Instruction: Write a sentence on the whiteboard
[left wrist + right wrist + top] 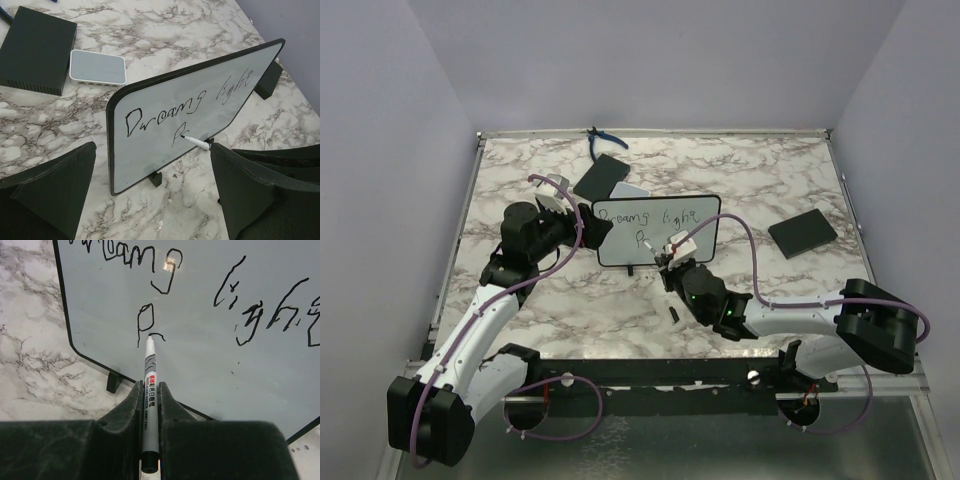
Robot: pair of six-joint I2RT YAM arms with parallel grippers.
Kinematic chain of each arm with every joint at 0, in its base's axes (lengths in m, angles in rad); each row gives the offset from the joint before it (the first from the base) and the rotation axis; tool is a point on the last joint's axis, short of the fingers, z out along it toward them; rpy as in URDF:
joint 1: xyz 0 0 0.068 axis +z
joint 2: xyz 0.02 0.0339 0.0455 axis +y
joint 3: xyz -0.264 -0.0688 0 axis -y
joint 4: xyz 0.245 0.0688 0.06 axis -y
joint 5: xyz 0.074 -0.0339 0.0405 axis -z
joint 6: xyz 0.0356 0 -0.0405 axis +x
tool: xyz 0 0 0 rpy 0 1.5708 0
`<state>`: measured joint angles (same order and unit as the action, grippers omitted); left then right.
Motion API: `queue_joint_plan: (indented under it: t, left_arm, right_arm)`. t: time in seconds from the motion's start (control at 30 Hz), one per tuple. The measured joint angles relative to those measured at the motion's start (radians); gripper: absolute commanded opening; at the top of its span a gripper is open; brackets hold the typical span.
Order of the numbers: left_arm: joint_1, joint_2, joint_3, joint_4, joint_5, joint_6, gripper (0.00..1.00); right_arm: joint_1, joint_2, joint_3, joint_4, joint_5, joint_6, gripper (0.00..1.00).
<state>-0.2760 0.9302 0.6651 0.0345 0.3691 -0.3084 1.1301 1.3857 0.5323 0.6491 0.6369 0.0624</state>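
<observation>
Right end effector [149,390] is clamped shut on a slim marker [150,371], gripping the barrel about halfway along so that the tip pokes out toward 12 o'clock and touches the whiteboard [210,355]. The whiteboard stands near the middle of the marbled surface [520,290], leaning back on two small feet [155,178]. The sentence [165,107] so far reads roughly "Dreams light" on the top line, with a "P" and the start of a second letter beneath it. Left end effector [578,228] waits at the board's 9 o'clock edge with its jaws spread wide on either side of the frame; whether it touches the frame cannot be told. The board looks light, thin and stiff, with a glossy face, so pen pressure would likely push it back or slide it on those little feet. It seems best steadied by the black frame at 9 o'clock, clear of the wet ink, which would smear easily. The marker looks smooth and light, and could twist in the grip if pressed hard.
</observation>
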Motion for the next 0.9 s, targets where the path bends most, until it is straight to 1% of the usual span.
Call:
queue_joint_plan:
  t: [0.5,0.9]
  left_arm:
    - [0.0,0.0,0.0,0.0,0.0,0.0,0.97]
    - [0.0,0.0,0.0,0.0,0.0,0.0,0.97]
  right_arm:
    - [0.0,-0.001,-0.003,-0.035,-0.004,0.053,0.01]
    - [0.0,-0.032,-0.014,-0.067,0.014,0.05,0.01]
